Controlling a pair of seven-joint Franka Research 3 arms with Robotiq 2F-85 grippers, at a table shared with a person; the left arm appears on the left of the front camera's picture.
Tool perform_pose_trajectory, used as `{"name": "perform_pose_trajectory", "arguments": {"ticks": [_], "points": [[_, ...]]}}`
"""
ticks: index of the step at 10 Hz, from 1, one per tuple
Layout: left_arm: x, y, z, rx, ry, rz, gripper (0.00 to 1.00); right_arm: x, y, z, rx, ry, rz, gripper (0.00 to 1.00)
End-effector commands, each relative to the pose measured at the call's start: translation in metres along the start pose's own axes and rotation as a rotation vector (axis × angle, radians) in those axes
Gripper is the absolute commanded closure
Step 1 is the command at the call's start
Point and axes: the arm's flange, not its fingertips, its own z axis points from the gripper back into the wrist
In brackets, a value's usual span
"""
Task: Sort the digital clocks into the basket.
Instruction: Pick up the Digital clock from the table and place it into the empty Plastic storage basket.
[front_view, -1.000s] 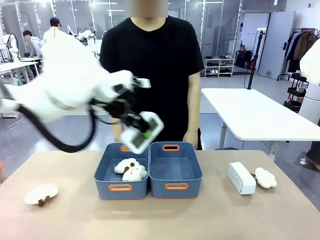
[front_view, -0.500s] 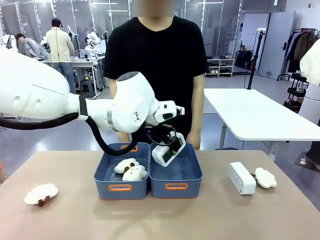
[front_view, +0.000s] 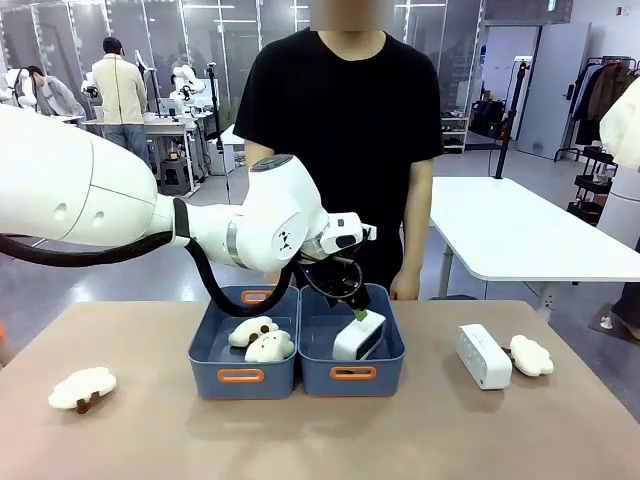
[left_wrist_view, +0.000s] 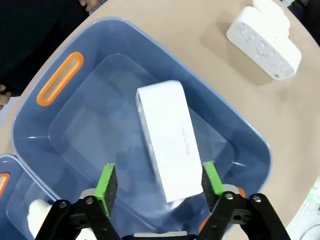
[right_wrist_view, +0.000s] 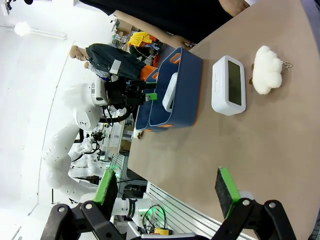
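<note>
Clocks are what we sort here, and one white clock (front_view: 360, 335) (left_wrist_view: 167, 142) lies inside the basket (front_view: 320, 382) (left_wrist_view: 32, 127), tilted toward its right wall in the front view. The left gripper (front_view: 357, 311) (left_wrist_view: 159, 180) hangs just above the basket, over that clock; in its wrist view we see the green pads (left_wrist_view: 106, 181) spread wider than the clock's near end, with blue basket floor showing between one pad and the white body, so the fingers stand apart and clamp nothing. The second clock (front_view: 483, 355) (left_wrist_view: 265, 42) (right_wrist_view: 227, 85) sits on the table (front_view: 320, 440) to the right of the basket, apart from it, and a fluffy toy (front_view: 530, 355) (right_wrist_view: 267, 69) lies just beyond it, farther from the basket. Touching the basket's left side is a twin bin (front_view: 205, 378) holding two more fluffy toys (front_view: 262, 340). The right gripper (right_wrist_view: 167, 192) hovers well away from the basket, its fingers wide apart around nothing. A person (front_view: 340, 150) stands behind the basket
</note>
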Motion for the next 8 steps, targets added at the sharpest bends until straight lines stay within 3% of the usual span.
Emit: {"name": "perform_pose_trajectory", "arguments": {"ticks": [1,5,7,8], "points": [[-0.006,0.004,0.01,-0.024,0.017,0.018,0.0,-0.001,0.001,0.003,0.0,0.012,0.006,0.0],[-0.039,0.025,0.053,-0.078,0.035,0.036,0.02,-0.001,0.001,0.003,0.0,0.012,0.006,0.0],[-0.07,0.043,0.091,-0.136,0.014,0.124,0.02,-0.001,0.001,0.003,0.0,0.012,0.006,0.0],[-0.097,0.061,0.115,-0.235,-0.023,0.218,0.02,-0.001,0.001,0.003,0.0,0.012,0.006,0.0]]}}
